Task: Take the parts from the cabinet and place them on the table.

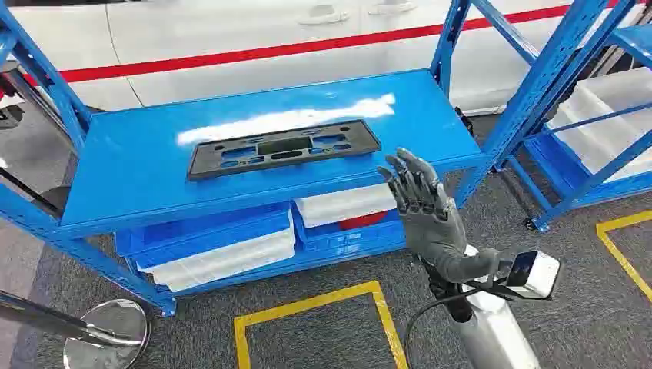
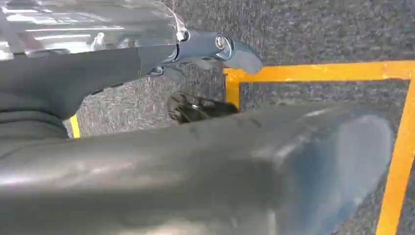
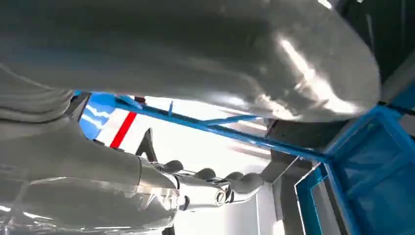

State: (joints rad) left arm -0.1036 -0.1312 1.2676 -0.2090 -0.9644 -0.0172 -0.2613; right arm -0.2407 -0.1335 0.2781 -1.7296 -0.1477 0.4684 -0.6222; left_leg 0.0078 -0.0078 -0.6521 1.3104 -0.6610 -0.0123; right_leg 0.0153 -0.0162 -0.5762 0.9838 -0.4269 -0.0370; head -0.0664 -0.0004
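Note:
A flat black plastic part (image 1: pixel 283 147) with several cut-outs lies on the blue cabinet's top shelf (image 1: pixel 138 173), near its middle. My right hand (image 1: pixel 421 201) is raised in front of the shelf's right front edge, fingers apart and pointing up, holding nothing; it is to the right of the part and not touching it. In the right wrist view the same hand (image 3: pixel 215 188) has its fingers extended toward the blue frame. The left wrist view shows my left hand (image 2: pixel 195 105) hanging over grey carpet, its thumb large in front and nothing in it.
Blue and white bins (image 1: pixel 223 246) sit on the lower shelf. A second blue rack (image 1: pixel 592 131) with white trays stands at the right. Yellow floor tape (image 1: pixel 307 307) marks the carpet. A chrome stanchion base (image 1: pixel 108 330) is at the lower left.

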